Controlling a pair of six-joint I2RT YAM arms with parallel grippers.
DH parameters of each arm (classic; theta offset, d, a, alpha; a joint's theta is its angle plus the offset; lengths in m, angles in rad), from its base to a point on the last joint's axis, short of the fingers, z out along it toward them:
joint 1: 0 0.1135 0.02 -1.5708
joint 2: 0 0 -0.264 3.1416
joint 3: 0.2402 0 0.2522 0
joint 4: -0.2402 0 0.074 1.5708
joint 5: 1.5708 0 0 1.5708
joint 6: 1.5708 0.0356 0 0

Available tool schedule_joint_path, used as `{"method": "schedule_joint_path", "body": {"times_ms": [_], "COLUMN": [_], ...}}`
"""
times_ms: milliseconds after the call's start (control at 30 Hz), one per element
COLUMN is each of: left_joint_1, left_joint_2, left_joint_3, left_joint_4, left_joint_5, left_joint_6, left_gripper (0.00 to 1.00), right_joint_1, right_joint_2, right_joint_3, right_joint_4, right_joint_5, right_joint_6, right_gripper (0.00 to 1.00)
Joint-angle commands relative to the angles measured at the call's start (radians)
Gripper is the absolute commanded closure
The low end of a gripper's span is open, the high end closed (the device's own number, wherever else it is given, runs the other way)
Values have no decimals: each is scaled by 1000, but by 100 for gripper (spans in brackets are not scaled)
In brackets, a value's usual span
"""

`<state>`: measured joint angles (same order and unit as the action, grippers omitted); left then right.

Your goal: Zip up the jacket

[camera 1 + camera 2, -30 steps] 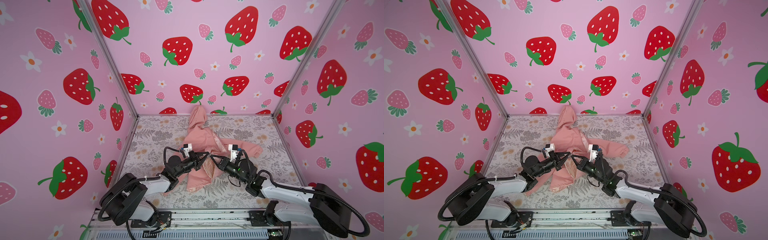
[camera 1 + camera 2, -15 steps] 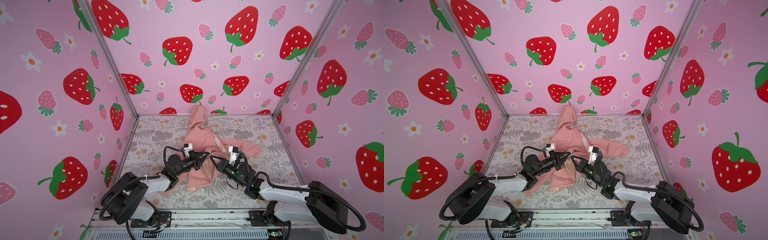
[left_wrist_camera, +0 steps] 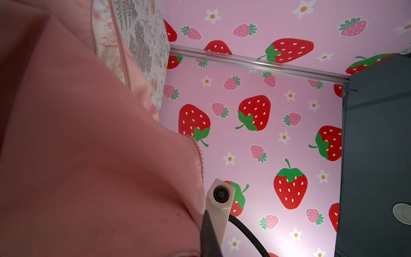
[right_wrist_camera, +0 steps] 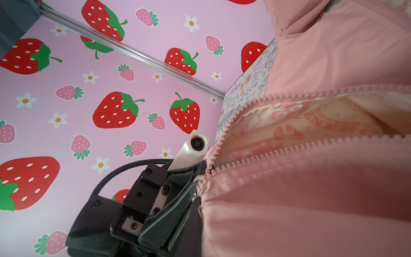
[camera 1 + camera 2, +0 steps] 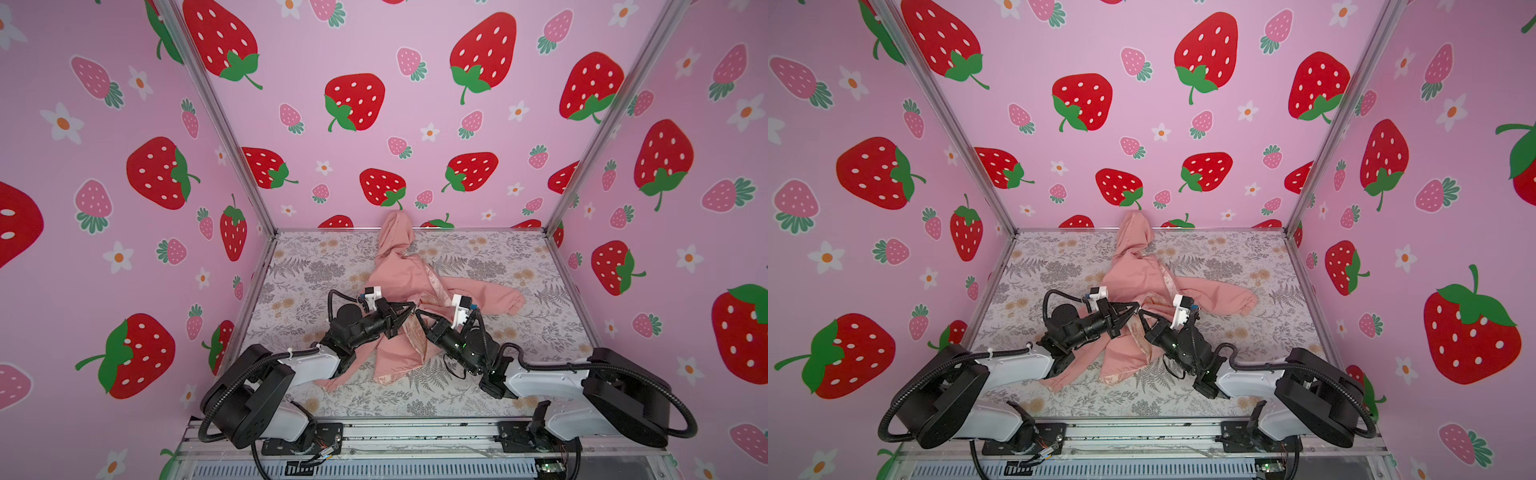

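The salmon-pink soft fabric hooded jacket (image 5: 399, 274) lies beneath the left gripper (image 5: 410, 306) and right gripper (image 5: 419, 312), which meet at its front, each pinching its unzipped edge.

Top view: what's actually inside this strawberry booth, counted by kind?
jacket: 1
arms: 2
cameras on the arms: 2
total: 5

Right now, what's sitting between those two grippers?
Only the jacket: its open zipper and cream lining span the gap between left gripper and right gripper, shown in both top views and the right wrist view.
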<state>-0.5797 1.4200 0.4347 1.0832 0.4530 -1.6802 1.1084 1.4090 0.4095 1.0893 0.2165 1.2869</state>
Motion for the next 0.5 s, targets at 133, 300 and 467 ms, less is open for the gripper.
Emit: {"method": "schedule_joint_path", "body": {"times_ms": [133, 300, 467], "left_joint_1": [25, 27, 30], "left_joint_2": [-31, -10, 68], "left_joint_3": [143, 158, 172], "left_joint_4": [154, 153, 248], "left_joint_5": [-70, -48, -34], "left_joint_6": [-8, 16, -3], "left_gripper": [100, 100, 100], "right_joint_1": [135, 157, 179], "right_joint_2": [151, 193, 200], "right_joint_3": [40, 68, 130], "right_joint_4": [-79, 3, -12], "right_joint_5": [-284, -318, -354], "right_joint_6": [38, 58, 37], "right_gripper": [100, 100, 100]}}
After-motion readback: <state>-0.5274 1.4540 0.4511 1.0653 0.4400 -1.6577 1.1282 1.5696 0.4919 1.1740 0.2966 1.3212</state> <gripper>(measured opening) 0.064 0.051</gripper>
